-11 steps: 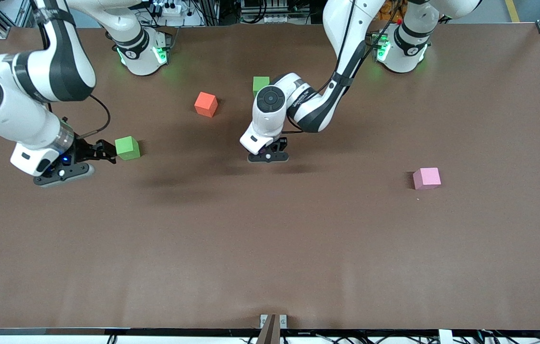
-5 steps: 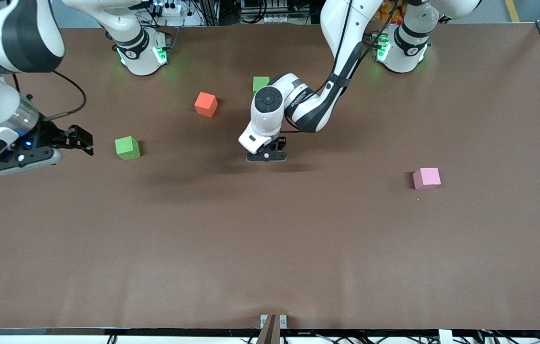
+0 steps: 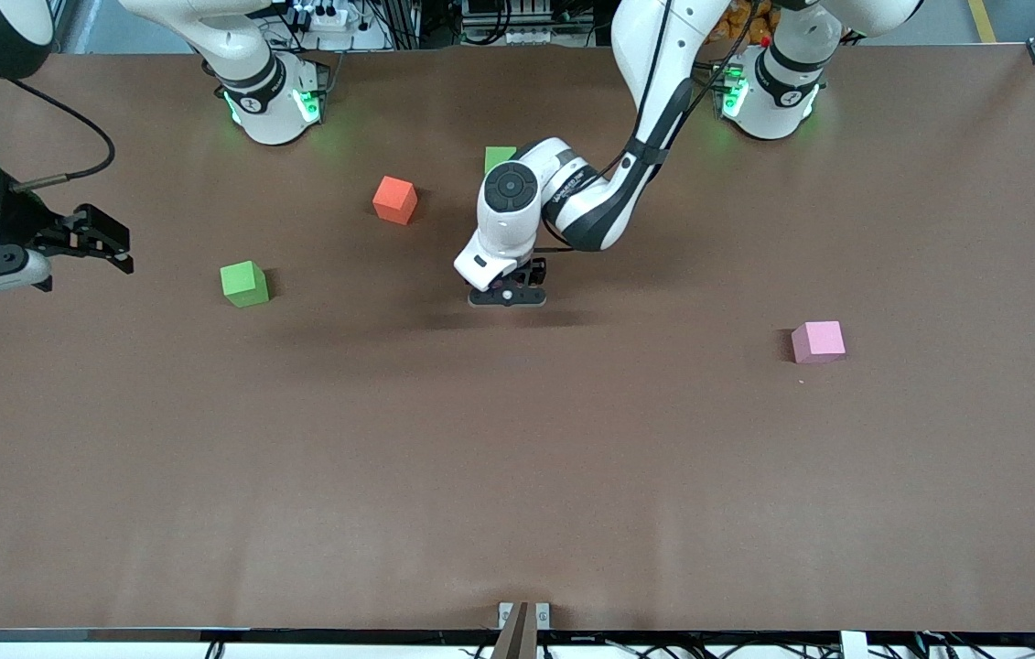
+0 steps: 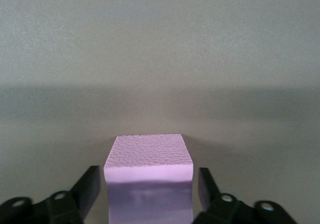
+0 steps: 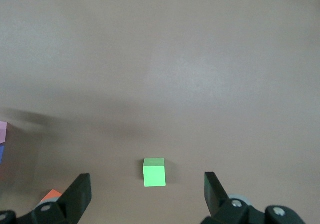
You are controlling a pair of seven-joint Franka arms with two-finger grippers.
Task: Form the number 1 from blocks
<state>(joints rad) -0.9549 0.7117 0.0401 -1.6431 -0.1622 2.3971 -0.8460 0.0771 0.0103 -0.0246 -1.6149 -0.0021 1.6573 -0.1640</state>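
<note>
Brown table [image 3: 517,476] carries, from the right arm's end: the right gripper [image 3: 101,240], up in the air, jaws spread, empty; a green block [image 3: 243,283]; an orange block [image 3: 394,199]; the left gripper [image 3: 508,295], fingers [image 4: 89,190] parted beside a pink block [image 4: 148,176]; another pink block [image 3: 817,341].

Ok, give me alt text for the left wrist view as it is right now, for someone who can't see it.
A pink block sits on the brown table between the open fingers of the left gripper, a thin gap showing on each side. Nothing else shows in this view.
</note>
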